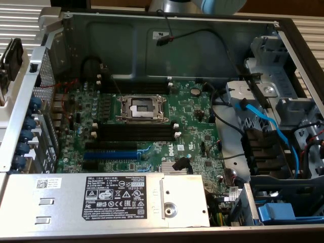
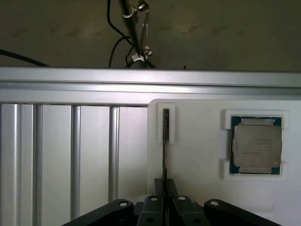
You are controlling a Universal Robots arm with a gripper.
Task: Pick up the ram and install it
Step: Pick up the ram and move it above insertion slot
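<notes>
So the ram [image 2: 165, 146] is seen edge-on in the wrist view, so it reads as one skinny dark line with a slightly lighter strip along its far part. I can't make out its colour or a label from this angle. It stands on edge, and its long axis runs straight away from the gripper [image 2: 165, 184] toward the rail [image 2: 141, 84]. The far end sits in a little white clip [image 2: 172, 123] on the holder [image 2: 197, 160]. The near end goes right in between the two fingers [image 2: 157, 188]. Those fingers are pinched together on the ram, one on each flat side, with no gap showing. On the same holder a CPU [image 2: 257, 149] lies flat in its own square nest, near the ram but apart from it. The rail crosses just past the holder's far edge.

Over in the exterior view, the case [image 1: 167, 35] lies open with the board [image 1: 192, 109] inside. The socket [image 1: 142, 109] sits mid-board, and the black slots [image 1: 134, 132] lie just on its near side, running across the view. The blue slot [image 1: 110, 154] is nearer again, toward the exterior view's left. The power supply [image 1: 76, 202] sits along the near edge. A bit of the arm [image 1: 212, 5] pokes in above the case's far wall.
</notes>
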